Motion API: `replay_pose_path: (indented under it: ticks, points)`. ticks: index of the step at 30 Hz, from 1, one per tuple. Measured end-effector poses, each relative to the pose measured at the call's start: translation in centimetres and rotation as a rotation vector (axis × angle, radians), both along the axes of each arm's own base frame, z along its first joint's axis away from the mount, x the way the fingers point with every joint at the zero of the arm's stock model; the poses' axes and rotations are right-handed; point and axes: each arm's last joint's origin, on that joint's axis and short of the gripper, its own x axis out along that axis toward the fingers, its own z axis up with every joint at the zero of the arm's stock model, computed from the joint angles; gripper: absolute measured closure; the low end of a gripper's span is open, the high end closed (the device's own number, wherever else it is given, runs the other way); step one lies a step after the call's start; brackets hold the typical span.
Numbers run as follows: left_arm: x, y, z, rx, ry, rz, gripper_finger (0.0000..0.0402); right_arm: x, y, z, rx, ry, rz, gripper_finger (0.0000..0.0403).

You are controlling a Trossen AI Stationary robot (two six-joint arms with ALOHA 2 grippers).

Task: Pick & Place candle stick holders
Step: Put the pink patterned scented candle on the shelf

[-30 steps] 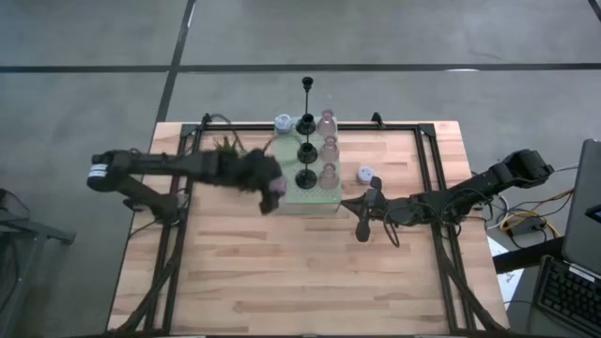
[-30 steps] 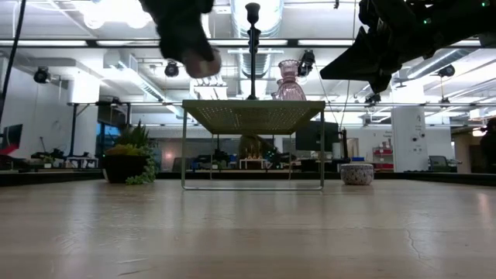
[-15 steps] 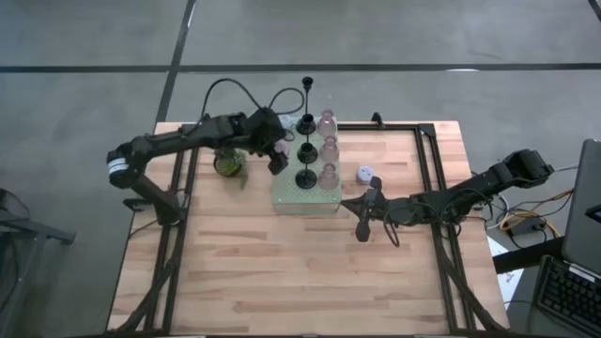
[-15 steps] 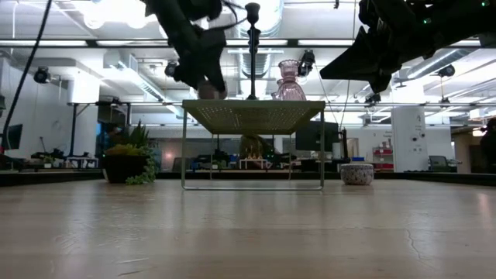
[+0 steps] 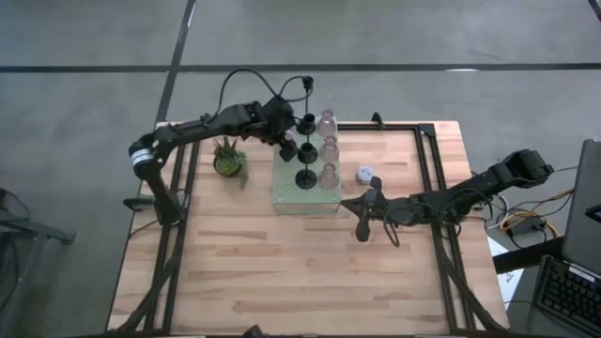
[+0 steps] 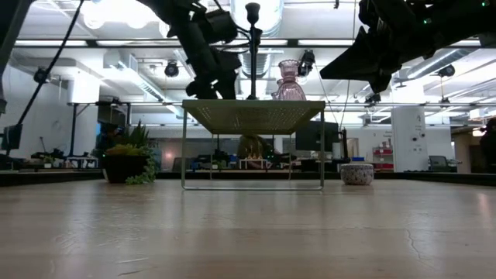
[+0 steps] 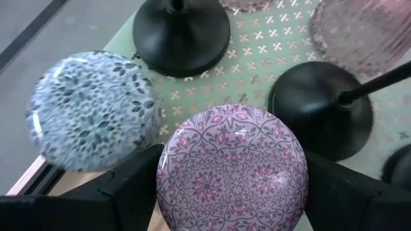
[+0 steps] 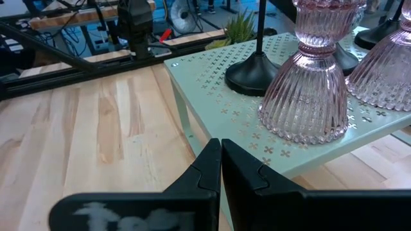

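Note:
On the pale green perforated board (image 5: 299, 195) stand black holders (image 5: 306, 176) in a row and pink glass holders (image 5: 328, 175) beside them. A blue patterned stubby holder (image 7: 93, 109) sits at the board's far left corner. My left gripper (image 5: 287, 143) is over the board's far left part, shut on a lavender patterned holder (image 7: 231, 167). Another stubby holder (image 5: 365, 174) rests on the table to the right of the board. My right gripper (image 5: 352, 205) hovers shut by the board's near right corner, holding nothing. My left gripper pinches the lavender holder by its round sides (image 7: 168, 173), one finger (image 7: 131, 186) on each side. The fingers come slanting down from the table's left. The holder sits upright, its patterned top up, close over the board; whether its base touches the board I cannot tell.
A small potted plant (image 5: 228, 160) stands on the table left of the board, under the left arm. The nearest black base (image 7: 321, 112) and the blue holder flank the held one closely. The table's near half is bare wood (image 5: 300, 272).
My left gripper has swung from the board's near left corner toward the table's far edge, carrying the lavender holder, and has sunk a little over the board's far left part. Its fingers have stayed on the holder.

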Motion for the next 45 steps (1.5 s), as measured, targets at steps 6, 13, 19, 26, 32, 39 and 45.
replay_pose_path:
  ticks: [6,13,19,26,32,39,45]
  points:
    - [0.4,0.5,-0.7,-0.005,0.014,0.004,0.0085,0.0,0.0,0.0,0.0,0.0,0.0,0.0394]
    - [0.3,0.4,-0.5,-0.041,-0.008,0.014,0.0085,0.0,0.0,0.0,0.0,0.0,0.0,0.0394]
    - [0.3,0.3,-0.4,-0.039,-0.01,0.014,0.0084,0.0,0.0,0.0,0.0,0.0,0.0,0.0394]
    - [0.3,0.3,-0.4,-0.052,-0.018,0.043,0.0078,0.0,0.0,0.0,0.0,0.0,0.0,0.0394]
    - [0.4,0.0,-0.5,-0.055,-0.02,0.054,0.0059,0.0,0.0,0.0,0.0,0.0,0.0,0.0394]
    - [0.3,-0.2,-0.5,-0.003,0.021,0.113,0.0031,0.0,0.0,0.0,0.0,0.0,0.0,0.0394]
    - [0.3,-0.8,-0.4,-0.128,-0.012,0.021,0.003,0.0,0.0,0.0,0.0,0.0,0.0,0.0394]
